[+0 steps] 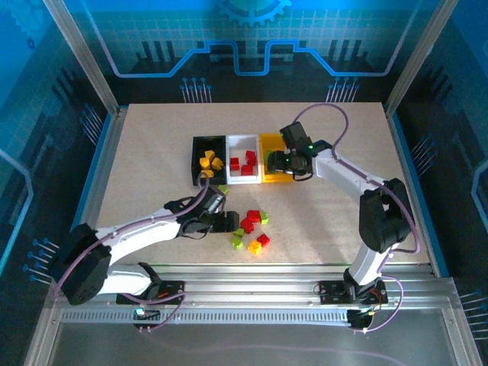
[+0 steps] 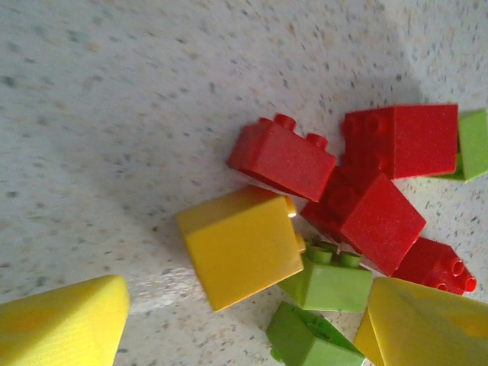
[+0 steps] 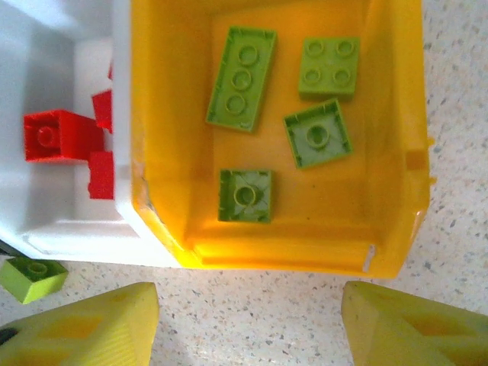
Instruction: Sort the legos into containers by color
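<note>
Right gripper (image 3: 250,313), spread wide and empty, hangs over the yellow bin (image 3: 156,137) holding four lime legos (image 3: 242,78). Nearer than that bin, left gripper (image 2: 242,316), open wider, hovers over loose red, yellow and green legos (image 2: 374,213).

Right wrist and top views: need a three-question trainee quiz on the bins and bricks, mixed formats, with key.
1. Which bricks lie in the black rectangular plastic bin? A) red B) small yellow-orange plastic bricks C) lime green
2. True or false: the yellow rectangular plastic bin holds red bricks.
3. Fill in: the right wrist view shows ___ small lime green plastic bricks inside the yellow bin.
Key: 1 B; 2 false; 3 four.
</note>
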Robot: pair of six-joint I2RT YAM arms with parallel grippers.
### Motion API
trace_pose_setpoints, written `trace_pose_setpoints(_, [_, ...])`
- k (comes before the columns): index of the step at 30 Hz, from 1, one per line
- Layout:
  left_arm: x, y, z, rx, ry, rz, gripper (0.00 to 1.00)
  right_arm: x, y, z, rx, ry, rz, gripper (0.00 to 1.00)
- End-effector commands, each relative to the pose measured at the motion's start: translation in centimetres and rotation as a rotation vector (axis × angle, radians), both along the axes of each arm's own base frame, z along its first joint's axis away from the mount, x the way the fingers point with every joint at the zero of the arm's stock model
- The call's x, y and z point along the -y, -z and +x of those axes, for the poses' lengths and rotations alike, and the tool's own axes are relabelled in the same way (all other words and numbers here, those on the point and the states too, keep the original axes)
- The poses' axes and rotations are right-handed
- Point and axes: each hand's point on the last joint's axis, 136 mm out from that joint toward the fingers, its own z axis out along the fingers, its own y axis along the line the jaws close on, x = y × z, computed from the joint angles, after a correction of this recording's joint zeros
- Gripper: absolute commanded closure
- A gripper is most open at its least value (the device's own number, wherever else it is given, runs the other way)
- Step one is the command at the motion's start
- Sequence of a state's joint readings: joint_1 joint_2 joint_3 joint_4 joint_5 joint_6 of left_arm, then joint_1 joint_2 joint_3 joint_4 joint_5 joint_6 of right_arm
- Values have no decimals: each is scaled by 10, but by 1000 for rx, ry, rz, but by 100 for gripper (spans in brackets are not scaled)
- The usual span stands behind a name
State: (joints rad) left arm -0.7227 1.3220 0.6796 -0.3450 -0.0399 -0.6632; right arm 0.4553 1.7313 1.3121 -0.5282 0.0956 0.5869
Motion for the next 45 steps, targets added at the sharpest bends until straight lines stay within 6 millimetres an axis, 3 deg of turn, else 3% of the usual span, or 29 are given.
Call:
trace_pose_setpoints(1, [9, 1, 11, 37, 26, 20, 22, -5, -10, -3, 28, 1, 39, 34])
trace_pose_setpoints(7, [3, 17, 13, 9, -7, 66, 36, -3, -16, -5, 46, -2, 42, 34])
trace_pose_setpoints(13, [-24, 26, 11, -18, -77, 138, 50, -2, -20, -6, 59, -2, 50, 34])
trace_pose_setpoints(18, [-27, 22, 14, -9, -87, 129, 39, -2, -22, -5, 64, 1, 58, 34])
trace_pose_setpoints(24, [-26, 33, 18, -30, -79, 164, 40, -2, -20, -5, 63, 5, 58, 34])
trace_pose_setpoints(29, [-24, 34, 19, -30, -84, 157, 55, 3, -19, -6, 62, 15, 56, 34])
trace_pose_setpoints(34, [-26, 11, 22, 17, -100, 136, 63, 4, -22, -4, 69, 20, 62, 34])
trace_pose_setpoints(38, [-27, -34, 33, 99, -121, 89, 64, 4, -27, -6, 80, 19, 72, 34])
trace_pose_setpoints(41, [-36, -77, 56, 178, -171, 26, 63, 5, -30, -9, 87, 17, 78, 34])
trace_pose_setpoints(45, [-51, -108, 98, 246, -237, 23, 64, 6, -26, -14, 75, 17, 81, 34])
